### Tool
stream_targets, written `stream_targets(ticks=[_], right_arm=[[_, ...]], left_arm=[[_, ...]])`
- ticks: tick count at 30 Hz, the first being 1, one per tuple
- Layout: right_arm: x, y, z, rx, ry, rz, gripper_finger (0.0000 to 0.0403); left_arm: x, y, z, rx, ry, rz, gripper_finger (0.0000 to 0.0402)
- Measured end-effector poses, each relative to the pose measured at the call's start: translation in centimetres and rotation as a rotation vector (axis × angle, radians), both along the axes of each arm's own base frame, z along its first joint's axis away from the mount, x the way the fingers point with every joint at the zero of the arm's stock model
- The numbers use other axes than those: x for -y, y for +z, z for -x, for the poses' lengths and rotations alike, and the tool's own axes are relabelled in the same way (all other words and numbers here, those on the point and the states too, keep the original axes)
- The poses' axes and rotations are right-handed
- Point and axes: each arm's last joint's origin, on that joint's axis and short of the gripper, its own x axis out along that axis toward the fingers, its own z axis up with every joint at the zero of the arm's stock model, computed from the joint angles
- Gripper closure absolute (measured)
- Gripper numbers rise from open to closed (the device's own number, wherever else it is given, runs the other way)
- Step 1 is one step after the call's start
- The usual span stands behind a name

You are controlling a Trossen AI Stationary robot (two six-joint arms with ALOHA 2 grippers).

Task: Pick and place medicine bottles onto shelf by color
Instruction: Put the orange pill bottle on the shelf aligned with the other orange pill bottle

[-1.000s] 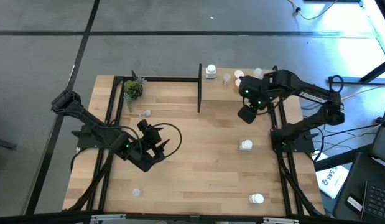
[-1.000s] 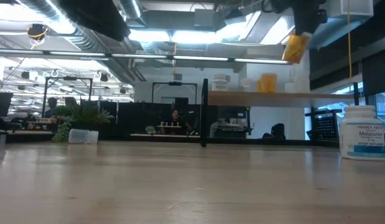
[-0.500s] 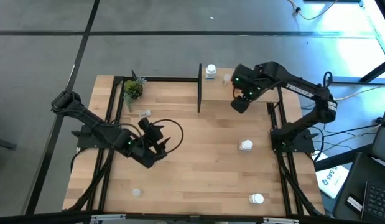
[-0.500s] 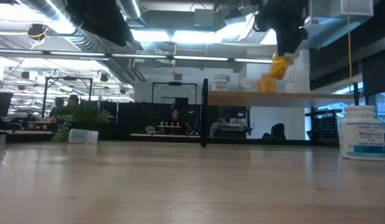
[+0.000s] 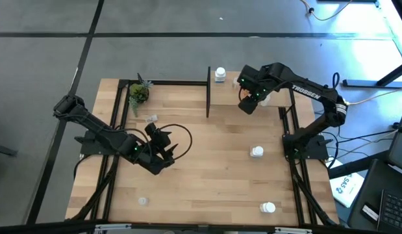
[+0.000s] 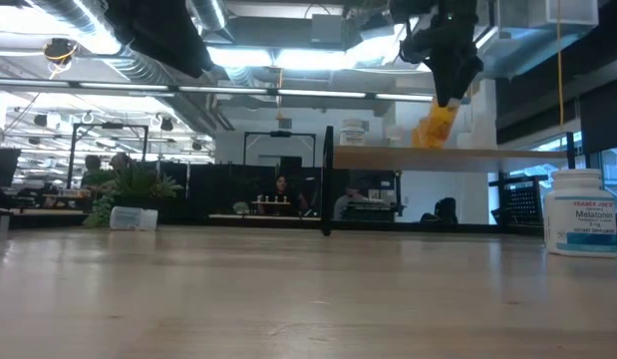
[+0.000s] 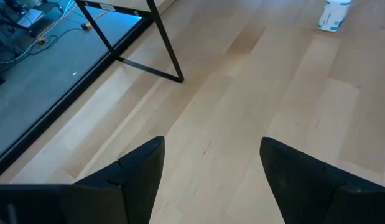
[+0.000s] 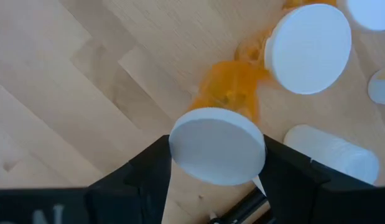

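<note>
The right pincer pinches an orange bottle by its white cap, just above the shelf beside another orange one. It looks light, hard and smooth, so the cap is the best spot to hold. The left pincer waits spread over the counter.

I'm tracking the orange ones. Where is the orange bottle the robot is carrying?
The orange bottle is held in the right pincer, above the shelf at the table's far right, next to another orange bottle already standing there.
</note>
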Motion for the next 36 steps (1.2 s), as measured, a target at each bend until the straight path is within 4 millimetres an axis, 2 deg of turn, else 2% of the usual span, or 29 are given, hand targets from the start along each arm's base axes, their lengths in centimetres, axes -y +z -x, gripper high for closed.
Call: stream_targets(ticks=[13, 19, 36], right_arm=[[0.17, 0.05, 0.01, -0.015, -0.006, 0.049, 0.0189], [-0.1, -0.01, -0.01, 0.012, 0.01, -0.034, 0.0189], [0.29, -0.02, 0.2, 0.016, 0.015, -0.053, 0.0189]], left_arm=[[0.02, -0.02, 0.0, -0.003, -0.004, 0.007, 0.0143], [0.06, -0.05, 0.0, -0.008, -0.009, 0.024, 0.0143], [0.06, -0.06, 0.0, -0.007, -0.008, 0.026, 0.0143]])
